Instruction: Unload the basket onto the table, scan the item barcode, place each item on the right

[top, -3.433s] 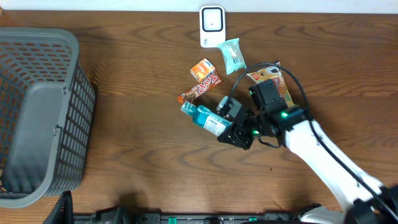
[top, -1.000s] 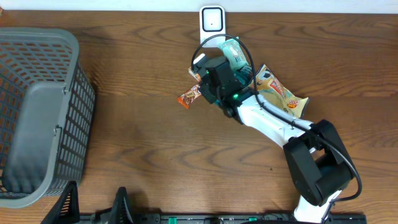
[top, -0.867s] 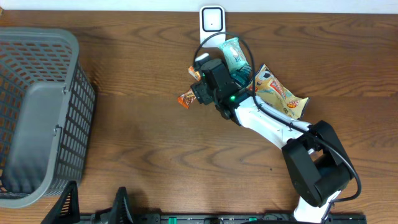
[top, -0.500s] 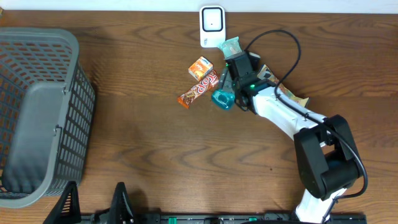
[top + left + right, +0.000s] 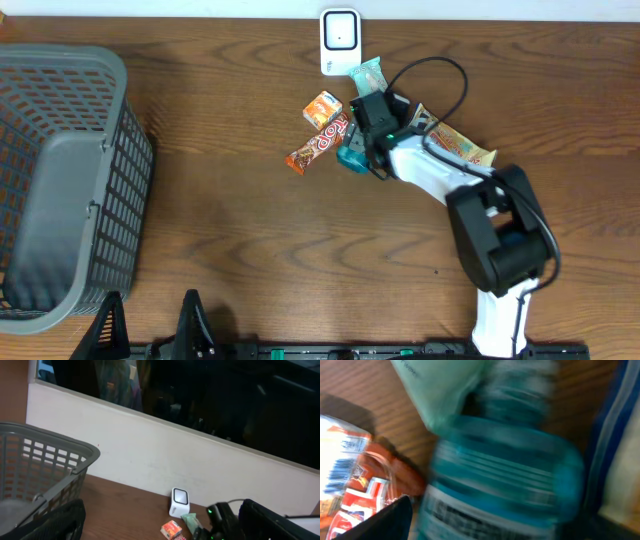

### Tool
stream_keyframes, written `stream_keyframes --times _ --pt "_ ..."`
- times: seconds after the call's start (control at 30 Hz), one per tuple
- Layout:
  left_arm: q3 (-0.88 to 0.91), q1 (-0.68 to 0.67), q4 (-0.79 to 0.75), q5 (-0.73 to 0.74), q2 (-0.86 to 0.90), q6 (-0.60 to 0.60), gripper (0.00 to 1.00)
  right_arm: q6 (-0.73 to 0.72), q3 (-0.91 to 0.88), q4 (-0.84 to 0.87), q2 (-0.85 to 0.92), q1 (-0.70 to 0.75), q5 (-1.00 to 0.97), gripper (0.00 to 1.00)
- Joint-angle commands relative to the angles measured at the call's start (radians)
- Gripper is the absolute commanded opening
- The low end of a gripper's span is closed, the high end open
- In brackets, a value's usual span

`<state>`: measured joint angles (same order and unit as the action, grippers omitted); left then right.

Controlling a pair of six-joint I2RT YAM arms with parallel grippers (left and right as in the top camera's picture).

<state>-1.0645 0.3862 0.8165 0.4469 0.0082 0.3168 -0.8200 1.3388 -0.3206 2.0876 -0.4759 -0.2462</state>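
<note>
Teal bottle [image 5: 352,157] sits at six o'clock from the scanner [image 5: 341,40]; right hand [image 5: 360,145] is over it, grip impossible to tell; scan seemingly undone.

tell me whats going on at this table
The right arm is down among a cluster of snacks in front of the white barcode scanner. The right gripper is over a teal bottle, beside a candy bar and a chip bag. Its wrist view is blurred, so a grip cannot be confirmed. The left gripper hangs clear with jaws open and empty. A gray basket sits at far left.
</note>
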Motion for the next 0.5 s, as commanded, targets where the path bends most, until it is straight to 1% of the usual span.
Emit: stream_keyframes --times 0.0,0.03,0.07,0.13,0.17,0.23,0.27,0.33,0.43,0.47 --pt "0.003 0.005 0.005 0.013 -0.005 -0.009 0.98 -0.016 0.068 -0.1 0.083 -0.006 -0.019 0.84" --pt "0.003 0.005 0.006 0.013 -0.005 -0.009 0.98 -0.004 0.09 -0.143 0.095 -0.009 -0.035 0.83" --pt "0.003 0.005 0.006 0.013 -0.005 -0.009 0.98 0.033 0.116 -0.192 0.11 -0.015 -0.048 0.76" --pt "0.003 0.005 0.006 0.013 -0.005 -0.009 0.98 0.094 0.124 -0.213 0.119 -0.019 -0.052 0.66" --pt "0.003 0.005 0.006 0.013 -0.005 -0.009 0.98 0.108 0.124 -0.224 0.119 -0.019 -0.054 0.58" --pt "0.003 0.005 0.006 0.013 -0.005 -0.009 0.98 0.111 0.124 -0.25 0.119 -0.019 -0.056 0.49" --pt "0.003 0.005 0.006 0.013 -0.005 -0.009 0.98 0.112 0.124 -0.256 0.119 -0.019 -0.055 0.45" --pt "0.003 0.005 0.006 0.013 -0.005 -0.009 0.98 0.132 0.124 -0.252 0.119 -0.019 -0.044 0.41" --pt "0.003 0.005 0.006 0.013 -0.005 -0.009 0.98 0.231 0.126 -0.219 0.118 -0.019 0.047 0.37" --pt "0.003 0.005 0.006 0.013 -0.005 -0.009 0.98 0.253 0.129 -0.217 0.118 -0.019 0.075 0.33"
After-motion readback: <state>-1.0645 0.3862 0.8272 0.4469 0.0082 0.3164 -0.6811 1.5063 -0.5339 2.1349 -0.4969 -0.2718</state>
